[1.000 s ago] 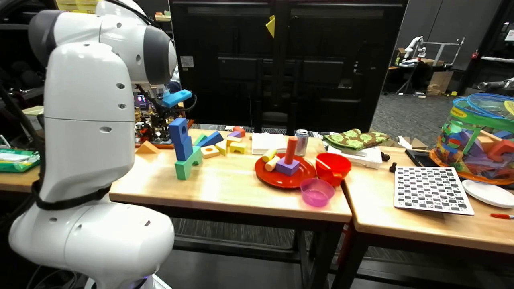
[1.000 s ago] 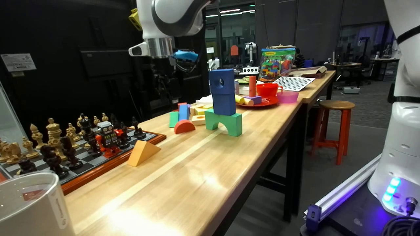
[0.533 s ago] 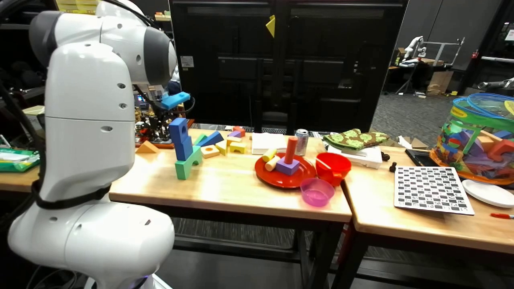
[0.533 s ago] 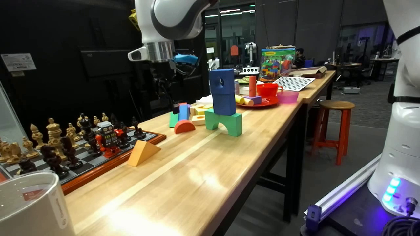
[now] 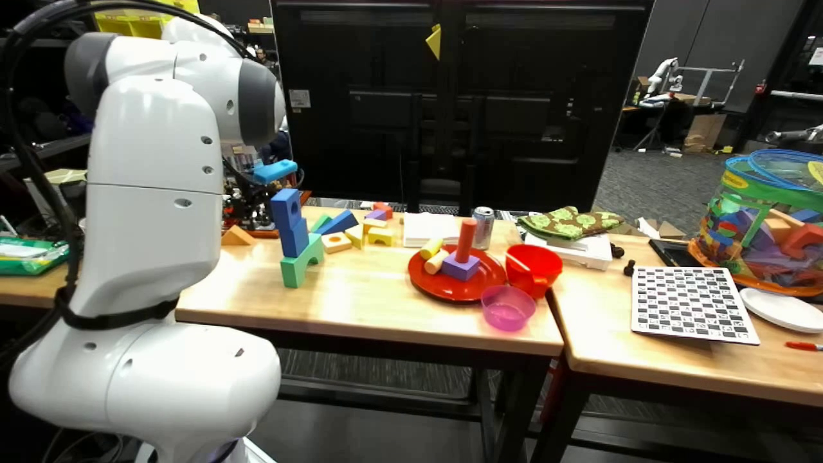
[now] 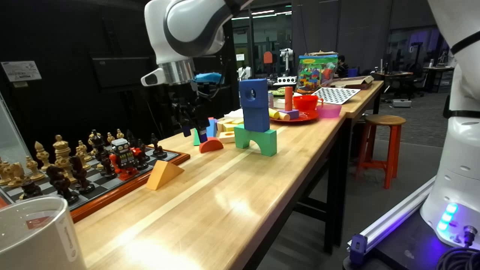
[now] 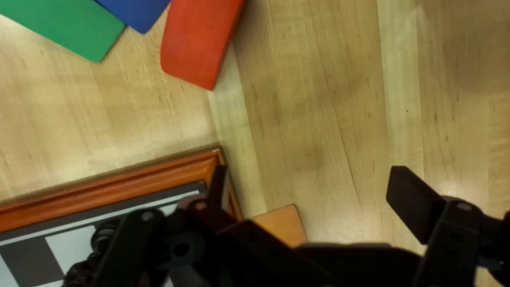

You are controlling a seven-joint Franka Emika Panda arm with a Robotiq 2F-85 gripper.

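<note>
The gripper (image 6: pixel 195 134) is suspended above the table (image 6: pixel 210 187), jaws spread wide. Nearest pieces: the red half-round block (image 6: pixel 211 145), flat side down beyond a corner of the chessboard (image 7: pixel 119 183), and the orange wedge (image 6: pixel 164 175), just beside the chessboard. Lettering (image 6: pixel 66 240) down the white mug (image 6: pixel 33 247) is illegible from here; the white label (image 6: pixel 21 71) on the black panel (image 6: pixel 67 37), likewise.

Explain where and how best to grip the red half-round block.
The red half-round block stands curve-up on its straight edge, so probably pinch its two flat faces midway, coming from above. The blue block close to one face may make that side tight.
</note>
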